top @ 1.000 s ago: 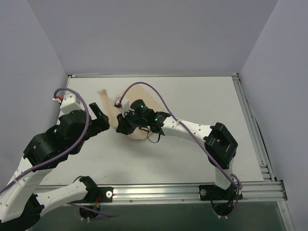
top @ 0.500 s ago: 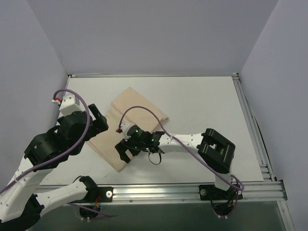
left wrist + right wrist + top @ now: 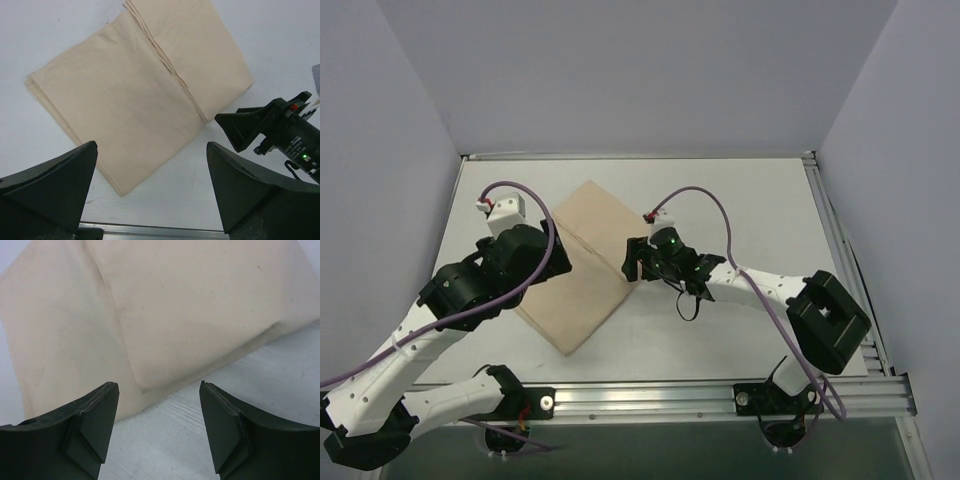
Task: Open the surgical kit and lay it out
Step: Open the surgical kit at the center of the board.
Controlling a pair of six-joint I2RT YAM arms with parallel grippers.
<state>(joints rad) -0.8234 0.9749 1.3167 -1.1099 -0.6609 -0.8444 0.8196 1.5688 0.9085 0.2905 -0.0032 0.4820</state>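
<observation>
Black right end effector [image 3: 159,385]: jaws spread wide with nothing held, just off the right corner of the cloth, pointing at it.
Left end effector [image 3: 151,145]: jaws wide apart and empty, poised above the cloth's near-left part.
Wrap sheet [image 3: 582,260]: beige, lying flat as a diamond left of the bench's centre. One corner points at the near edge, and a folded upper layer covers its far-right half.
Bench [image 3: 750,210]: white, with a metal rail [image 3: 650,400] along the near edge.
</observation>
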